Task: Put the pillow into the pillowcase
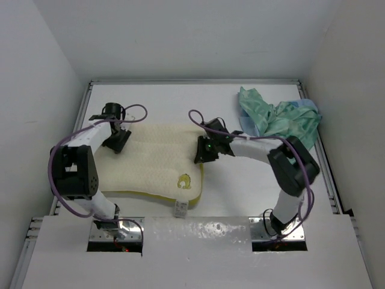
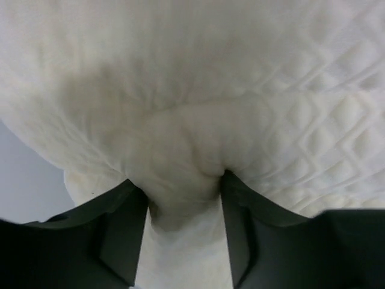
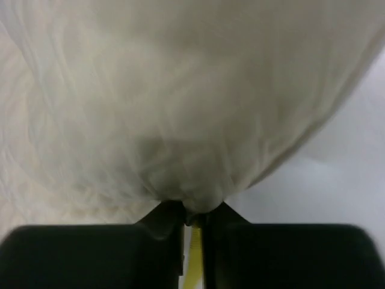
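Observation:
The cream-white quilted pillow (image 1: 153, 162) lies flat on the left half of the table, its yellow logo (image 1: 184, 180) near the front right corner. My left gripper (image 1: 117, 142) is shut on the pillow's far left edge; in the left wrist view a bunched fold of pillow (image 2: 183, 198) sits between the fingers (image 2: 240, 229). My right gripper (image 1: 204, 150) is shut on the pillow's right edge; the right wrist view shows the pillow (image 3: 180, 108) and its yellow edge band (image 3: 194, 265) pinched between the jaws. The sea-green pillowcase (image 1: 277, 117) lies crumpled at the back right.
White walls enclose the table on the left, back and right. A small white tag (image 1: 180, 208) lies by the pillow's front edge. The metal rail (image 1: 328, 168) runs along the right side.

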Robot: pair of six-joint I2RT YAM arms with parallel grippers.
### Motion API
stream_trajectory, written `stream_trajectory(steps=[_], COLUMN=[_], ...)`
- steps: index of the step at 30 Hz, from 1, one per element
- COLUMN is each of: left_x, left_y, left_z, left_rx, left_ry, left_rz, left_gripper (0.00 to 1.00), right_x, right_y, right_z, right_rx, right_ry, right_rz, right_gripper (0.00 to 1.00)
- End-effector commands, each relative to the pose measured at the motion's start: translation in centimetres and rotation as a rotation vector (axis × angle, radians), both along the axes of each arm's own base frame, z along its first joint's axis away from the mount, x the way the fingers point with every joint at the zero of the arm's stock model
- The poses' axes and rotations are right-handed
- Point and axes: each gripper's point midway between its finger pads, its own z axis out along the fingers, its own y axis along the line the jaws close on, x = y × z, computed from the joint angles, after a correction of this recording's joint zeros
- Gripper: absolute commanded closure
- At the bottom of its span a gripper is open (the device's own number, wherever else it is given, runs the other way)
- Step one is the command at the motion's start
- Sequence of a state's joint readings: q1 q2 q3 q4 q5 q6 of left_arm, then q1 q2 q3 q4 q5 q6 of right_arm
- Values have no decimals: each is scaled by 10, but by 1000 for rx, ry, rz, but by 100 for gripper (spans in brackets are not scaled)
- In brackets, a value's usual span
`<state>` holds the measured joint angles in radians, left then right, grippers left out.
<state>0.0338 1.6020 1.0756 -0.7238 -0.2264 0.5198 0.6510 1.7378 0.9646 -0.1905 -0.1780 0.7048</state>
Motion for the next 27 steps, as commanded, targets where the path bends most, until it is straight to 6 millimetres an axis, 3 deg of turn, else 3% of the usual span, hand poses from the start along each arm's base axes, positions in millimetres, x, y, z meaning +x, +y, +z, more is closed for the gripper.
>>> stream_trajectory(steps=[1,2,3,4,5,6,7,8,9,10,11,12,13,16,17,18,20,21,23,24,25,26,27], left_x=[47,55,68,96,108,124,145,152,156,153,148,134,127,109,108,107,108,109,111,108,107,105,102], left_y=[7,11,14,21,27,24,23,19,14,10,6,-1,-3,-7,-7,-6,-6,-7,-10,-11,-11,-13,-14], left_z=[-7,-18,-19,-15,-10,-4,16,26,33,46,48,38,44,40,42,49,61,73,87,99,106,112,122], left_rx=[22,33,39,47,42,4,-28,-54,-91,-114,-137,-172,-180,-198,-197,-194,-192,-197,-210,-212,-215,-220,-222], left_ry=[-122,-108,-122,-151,-154,-164,-186,-200,-218,-228,-226,-192,-203,-183,-183,-189,-201,-216,-243,-266,-281,-292,-313], left_rz=[-13,-4,9,60,94,108,126,125,121,125,119,114,111,96,96,93,91,87,78,72,68,63,58], left_gripper=[58,68,69,68,60,57,54,46,43,41,38,36,34,25,24,22,21,21,21,20,20,20,20], right_x=[64,99,119,143,180,197,212,226,230,231,226,221,213,207,209,211,224,228,244,247,248,248,246], right_y=[55,60,60,54,46,35,3,-10,-34,-60,-113,-139,-179,-212,-215,-219,-234,-243,-253,-253,-255,-253,-243], right_z=[14,42,51,49,97,114,123,154,161,164,163,159,141,102,72,61,63,43,55,51,55,62,84], right_rx=[111,98,77,20,10,-18,-120,-151,-226,-318,-513,-609,-778,-922,-978,-1028,-1155,-1209,-1276,-1277,-1256,-1241,-1202], right_ry=[-63,-114,-138,-162,-252,-293,-331,-402,-429,-450,-472,-473,-439,-315,-254,-232,-233,-201,-224,-219,-228,-239,-271], right_rz=[-51,-55,-71,-105,-118,-141,-159,-185,-222,-261,-340,-369,-394,-276,-207,-169,-159,-149,-195,-199,-226,-241,-254], right_gripper=[100,100,100,86,54,2,1,1,1,1,1,1,1,1,1,1,1,2,27,41,63,100,100])
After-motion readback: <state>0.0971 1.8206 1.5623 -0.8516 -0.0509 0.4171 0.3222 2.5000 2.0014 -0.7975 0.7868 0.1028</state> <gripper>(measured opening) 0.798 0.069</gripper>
